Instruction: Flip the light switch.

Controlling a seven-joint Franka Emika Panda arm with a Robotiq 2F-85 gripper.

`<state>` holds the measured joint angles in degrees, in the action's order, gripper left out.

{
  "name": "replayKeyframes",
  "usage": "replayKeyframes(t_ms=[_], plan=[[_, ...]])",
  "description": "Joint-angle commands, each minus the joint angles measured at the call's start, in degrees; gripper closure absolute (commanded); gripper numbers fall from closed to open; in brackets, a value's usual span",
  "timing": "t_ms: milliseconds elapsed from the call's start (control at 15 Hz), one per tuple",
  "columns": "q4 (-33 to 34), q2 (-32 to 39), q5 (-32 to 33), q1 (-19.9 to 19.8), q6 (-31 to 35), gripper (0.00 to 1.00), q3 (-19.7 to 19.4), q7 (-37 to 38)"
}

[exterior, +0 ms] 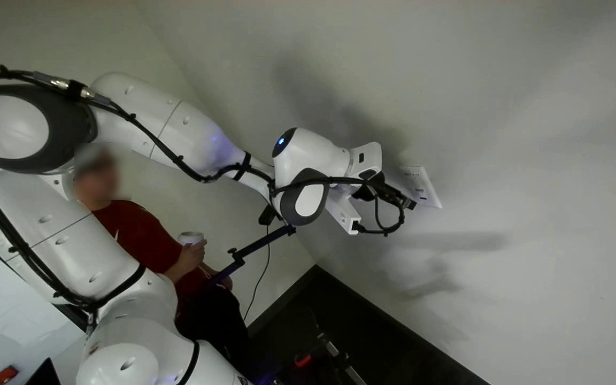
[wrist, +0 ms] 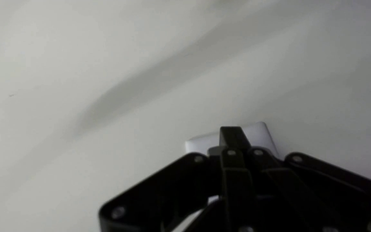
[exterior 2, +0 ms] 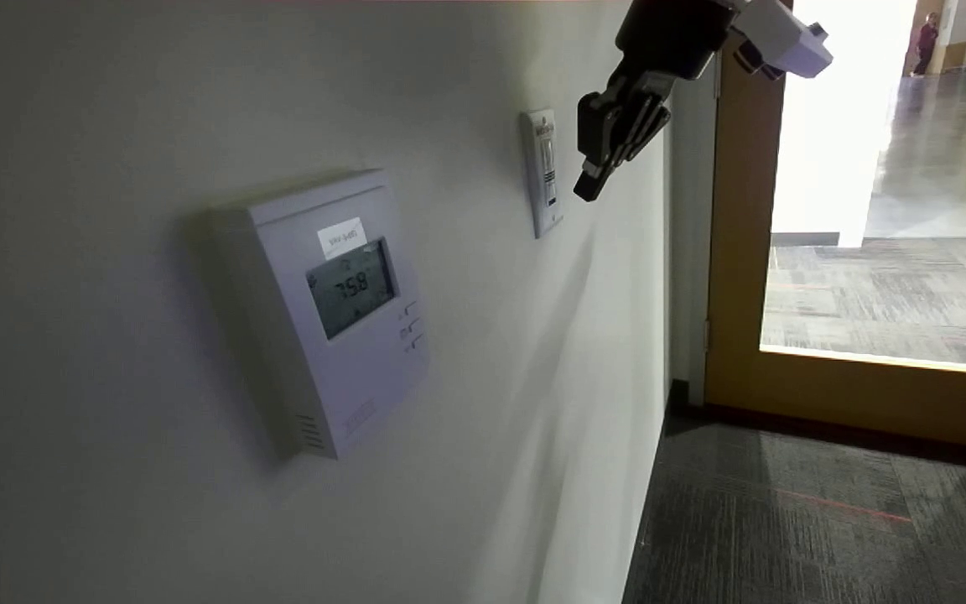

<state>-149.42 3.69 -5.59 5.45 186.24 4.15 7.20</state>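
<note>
On the wall (exterior 2: 458,419) we see the light switch (exterior 2: 542,174) | our gripper (exterior 2: 595,179) near it, apart | jaws pressed together | thermostat (exterior 2: 366,361) mounted alongside

I count one robot arm (exterior: 190,133), one pincer (wrist: 235,138), one light switch (exterior 2: 544,173) with one thermostat (exterior 2: 349,352) at its eight o'clock in an exterior view, one wood-framed door (exterior 2: 734,252), one white cup (exterior: 190,238), one nearby person (exterior: 139,230) and one distant figure (exterior 2: 925,44).

Gap: between pincer (exterior 2: 594,179) and light switch (exterior 2: 543,174) | Obstacle: thermostat (exterior 2: 328,323) jutting from wall (exterior 2: 475,403)
</note>
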Motion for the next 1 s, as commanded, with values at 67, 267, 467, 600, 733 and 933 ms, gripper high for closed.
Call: replayKeyframes(t_ms=[67,267,467,600,733,933], plan=[[2.3,1.6,0.5,-0.5,-0.9,1.00,0.1,-0.7],[2.7,1.8,0.3,-0.4,-1.0,1.00,0.3,-0.5],[2.8,1.9,0.2,-0.2,-0.9,1.00,0.6,-0.2],[2.9,1.9,0.1,-0.1,-1.0,1.00,0.8,-0.1],[2.9,2.0,0.0,0.0,-0.8,1.00,1.2,0.0],[2.9,2.0,0.2,-0.1,-0.3,1.00,1.2,-0.2]])
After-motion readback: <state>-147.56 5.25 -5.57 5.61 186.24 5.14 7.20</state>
